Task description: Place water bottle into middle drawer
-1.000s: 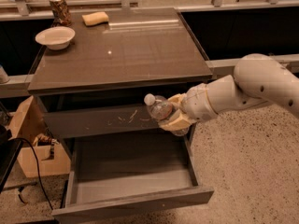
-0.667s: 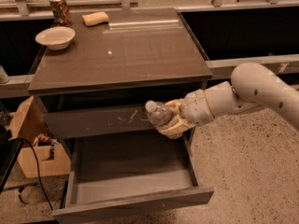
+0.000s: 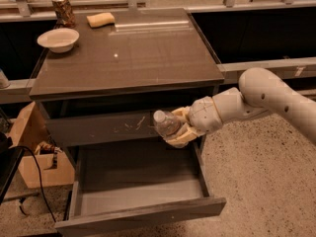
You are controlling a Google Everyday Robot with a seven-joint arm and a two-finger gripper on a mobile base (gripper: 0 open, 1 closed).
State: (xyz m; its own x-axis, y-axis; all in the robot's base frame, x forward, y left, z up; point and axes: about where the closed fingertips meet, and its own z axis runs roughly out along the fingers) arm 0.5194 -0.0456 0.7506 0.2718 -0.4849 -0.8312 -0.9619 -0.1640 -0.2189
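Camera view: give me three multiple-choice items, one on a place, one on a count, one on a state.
1. Where is the bottle? A in the gripper, above the open drawer; B on the floor; C on a shelf.
2. Things on the cabinet top? A one; B three; C five.
3. The gripper is: A open; B shut on the bottle; C out of view.
A: it hangs in the gripper over the drawer. B: bowl, can, sponge. B: fingers clasp the bottle.
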